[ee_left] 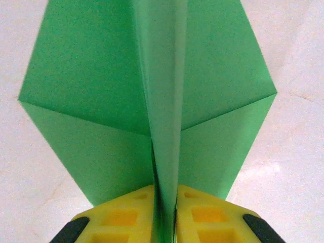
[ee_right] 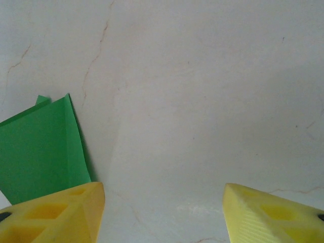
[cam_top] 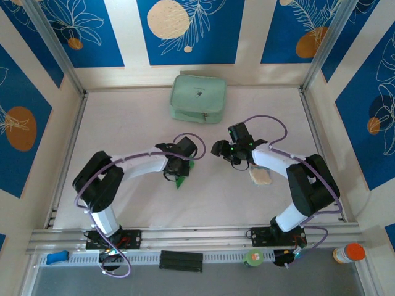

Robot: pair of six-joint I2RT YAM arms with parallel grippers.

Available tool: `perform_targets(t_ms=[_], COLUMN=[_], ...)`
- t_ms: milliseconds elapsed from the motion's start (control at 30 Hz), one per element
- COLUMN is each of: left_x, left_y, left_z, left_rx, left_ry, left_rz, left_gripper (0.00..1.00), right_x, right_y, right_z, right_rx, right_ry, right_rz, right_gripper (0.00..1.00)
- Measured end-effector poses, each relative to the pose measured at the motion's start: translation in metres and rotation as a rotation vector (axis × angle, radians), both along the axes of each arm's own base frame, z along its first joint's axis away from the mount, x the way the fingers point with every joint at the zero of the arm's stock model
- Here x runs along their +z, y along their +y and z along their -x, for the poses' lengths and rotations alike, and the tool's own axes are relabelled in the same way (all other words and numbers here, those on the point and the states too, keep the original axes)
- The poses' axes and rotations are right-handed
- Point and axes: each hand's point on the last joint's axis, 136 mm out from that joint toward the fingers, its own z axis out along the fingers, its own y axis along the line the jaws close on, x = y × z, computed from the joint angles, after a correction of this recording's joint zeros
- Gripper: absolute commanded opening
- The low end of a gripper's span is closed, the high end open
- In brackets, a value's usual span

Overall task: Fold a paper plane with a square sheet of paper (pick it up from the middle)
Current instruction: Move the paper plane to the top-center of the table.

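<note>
My left fingers (ee_left: 121, 218) are pinched narrow on the centre ridge of the folded paper plane (ee_left: 86, 86), which lies mid-tabletop (ee_right: 202, 76). I judge both wings already folded. My right fingers (ee_right: 273, 217) stand wide and empty just right of the paper. Next my left fingers must move the plane by that ridge.

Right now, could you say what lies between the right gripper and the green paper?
Bare table, in the top view, between right gripper and folded green paper.
</note>
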Motion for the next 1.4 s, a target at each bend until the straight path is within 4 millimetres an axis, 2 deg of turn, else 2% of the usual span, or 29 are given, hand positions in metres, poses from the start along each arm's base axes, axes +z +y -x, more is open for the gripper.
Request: perform_targets(t_ms=[300,500,667,833,1133,1233,1400], left_x=[-0.009,-0.016,-0.016,-0.016,-0.014,-0.009,0.005], left_y=[0.004,0.004,0.002,0.002,0.006,0.010,0.017], left_z=[0.003,0.005,0.003,0.003,-0.005,-0.020,-0.062], left_rx=[0.002,0.003,0.006,0.007,0.024,0.042,0.077], left_ry=[0.027,0.045,0.046,0.046,0.035,0.014,-0.053], left_rz=[-0.028,-0.038,-0.028,-0.027,-0.031,-0.027,0.003], left_gripper=[0.22,0.29,0.36,0.38,0.21,0.17,0.13], right_x=[0.000,-0.001,-0.001,-0.001,-0.002,-0.002,-0.002], right_y=[0.000,-0.001,-0.001,-0.001,-0.004,-0.005,-0.009], right_z=[0.000,-0.001,-0.001,0.000,0.000,-0.001,-0.003], right_rx=[-0.001,-0.004,-0.003,-0.004,-0.011,-0.016,-0.028], right_ry=[0.001,0.004,0.005,0.006,0.013,0.013,0.015], right_rz=[0.000,-0.001,-0.001,-0.001,0.000,0.000,0.001], right_gripper=[0.62,0.62,0.62,0.62,0.62,0.62,0.62])
